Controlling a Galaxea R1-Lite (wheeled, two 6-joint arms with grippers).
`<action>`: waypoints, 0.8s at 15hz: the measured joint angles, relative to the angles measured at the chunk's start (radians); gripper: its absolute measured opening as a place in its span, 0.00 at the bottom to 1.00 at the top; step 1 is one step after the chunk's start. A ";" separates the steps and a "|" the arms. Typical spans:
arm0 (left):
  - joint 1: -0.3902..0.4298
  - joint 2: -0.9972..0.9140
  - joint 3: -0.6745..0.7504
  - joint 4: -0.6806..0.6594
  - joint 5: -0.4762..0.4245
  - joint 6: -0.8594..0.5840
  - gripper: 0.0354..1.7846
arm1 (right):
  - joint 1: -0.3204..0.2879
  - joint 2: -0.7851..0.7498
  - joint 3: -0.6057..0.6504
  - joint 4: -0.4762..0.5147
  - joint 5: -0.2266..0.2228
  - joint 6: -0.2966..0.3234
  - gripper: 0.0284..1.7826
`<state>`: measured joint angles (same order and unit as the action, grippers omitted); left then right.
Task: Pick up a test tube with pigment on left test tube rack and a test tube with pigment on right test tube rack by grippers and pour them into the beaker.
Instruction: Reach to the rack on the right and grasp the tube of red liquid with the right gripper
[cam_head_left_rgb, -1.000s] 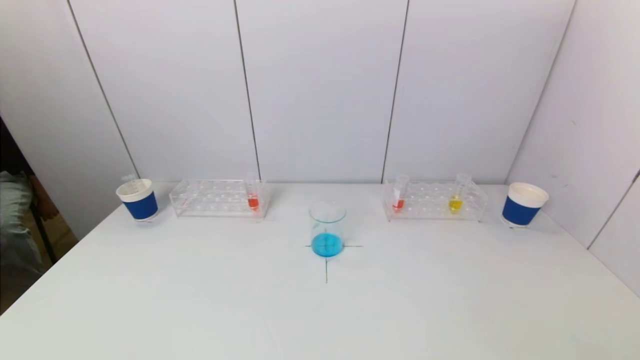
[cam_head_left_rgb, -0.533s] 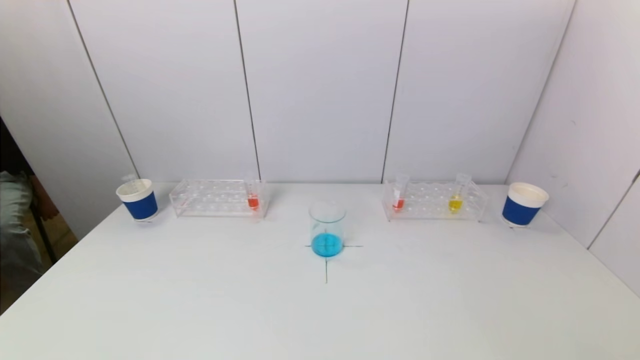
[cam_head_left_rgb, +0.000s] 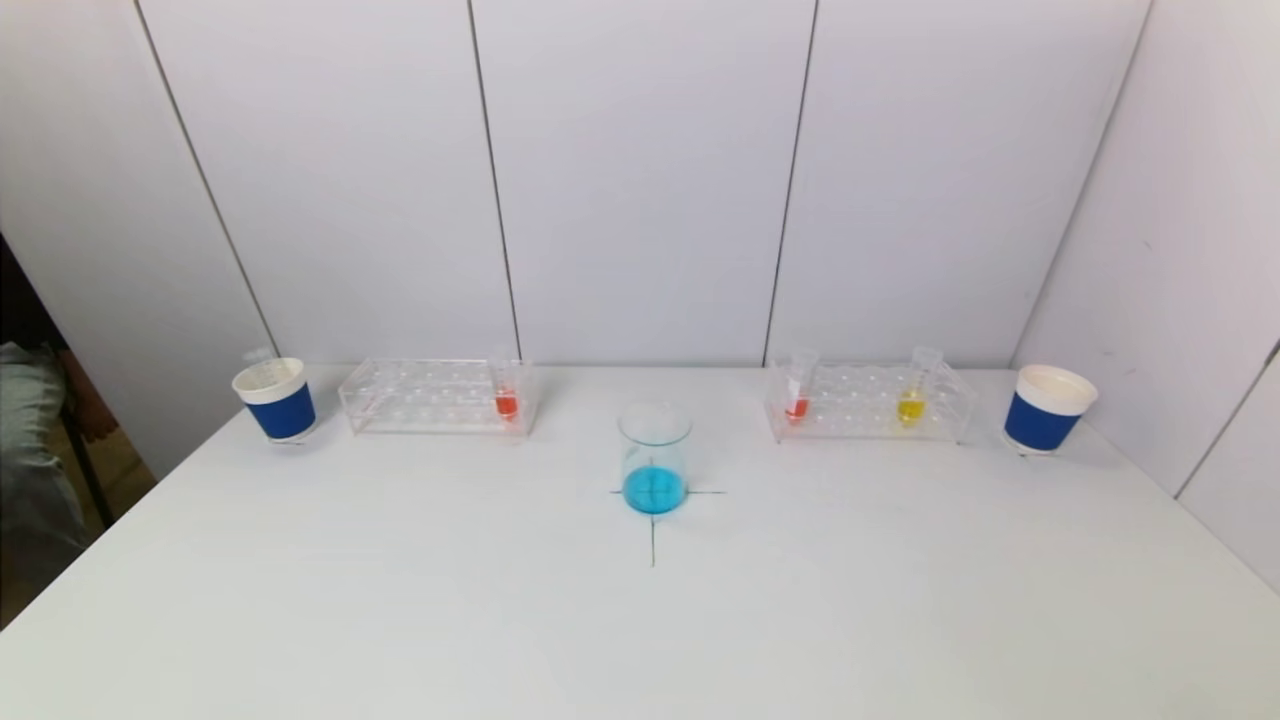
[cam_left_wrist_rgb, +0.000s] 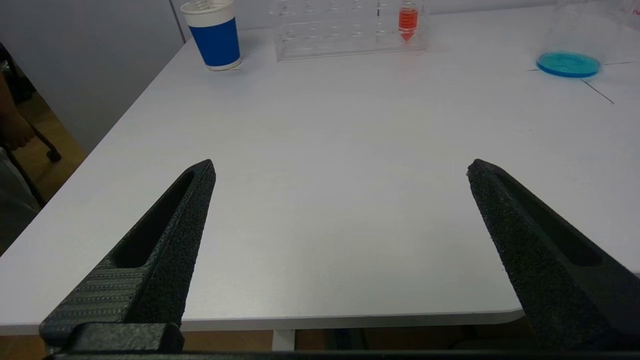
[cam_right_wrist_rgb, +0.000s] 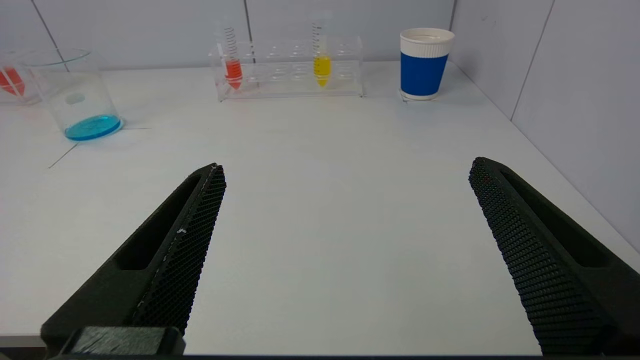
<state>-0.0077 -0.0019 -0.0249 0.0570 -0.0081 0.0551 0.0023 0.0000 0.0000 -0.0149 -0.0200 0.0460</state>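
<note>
A glass beaker (cam_head_left_rgb: 654, 458) with blue liquid stands on a cross mark at the table's middle. The clear left rack (cam_head_left_rgb: 435, 396) holds one tube with red pigment (cam_head_left_rgb: 506, 397). The clear right rack (cam_head_left_rgb: 868, 402) holds a red tube (cam_head_left_rgb: 798, 392) and a yellow tube (cam_head_left_rgb: 912, 395). Neither gripper shows in the head view. My left gripper (cam_left_wrist_rgb: 340, 167) is open and empty over the table's near edge, far from the left rack (cam_left_wrist_rgb: 345, 27). My right gripper (cam_right_wrist_rgb: 346, 167) is open and empty, far from the right rack (cam_right_wrist_rgb: 290, 70).
A blue-and-white paper cup (cam_head_left_rgb: 275, 400) stands left of the left rack, with a clear tube in it. Another such cup (cam_head_left_rgb: 1047, 408) stands right of the right rack. White wall panels close the back and right side. The table's left edge drops to the floor.
</note>
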 joint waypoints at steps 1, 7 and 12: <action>0.000 0.000 0.000 0.000 0.000 0.000 0.99 | 0.000 0.000 0.000 0.000 0.000 0.000 0.99; 0.000 0.000 0.000 0.000 0.000 0.000 0.99 | 0.000 0.000 0.000 0.000 0.000 0.000 0.99; 0.000 0.000 0.000 0.001 0.000 0.000 0.99 | -0.001 0.000 -0.015 -0.014 0.015 -0.020 0.99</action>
<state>-0.0077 -0.0019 -0.0245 0.0577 -0.0077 0.0551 0.0017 0.0000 -0.0153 -0.0291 -0.0051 0.0257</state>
